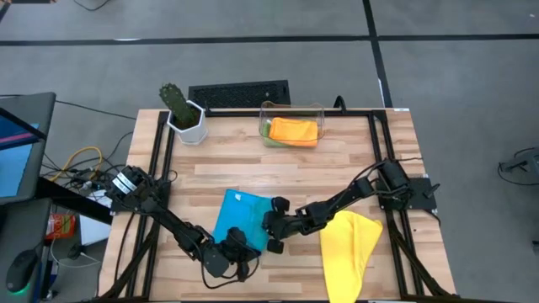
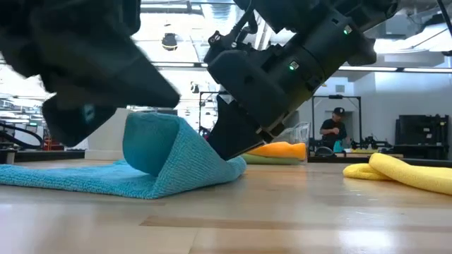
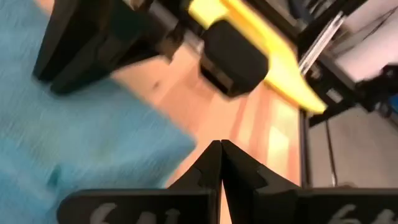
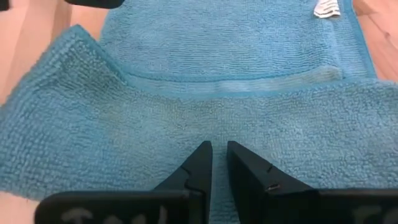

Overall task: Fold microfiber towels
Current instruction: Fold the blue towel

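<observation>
Low view shows the right gripper pinching the raised edge of the soft blue microfiber towel, whose flat remainder stretches directly ahead of its fingertips along the fold direction, while the left gripper, pressed together, sits just beside that towel's near corner.

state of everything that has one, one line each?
blue towel: on table, near edge lifted and partly folded over.
yellow towel: lying flat at right, folded over.
orange towel: folded, in the clear bin, on top of green towel.
right gripper: nearly closed, pinching the blue towel's edge.
left gripper: shut, empty, beside the blue towel.
</observation>
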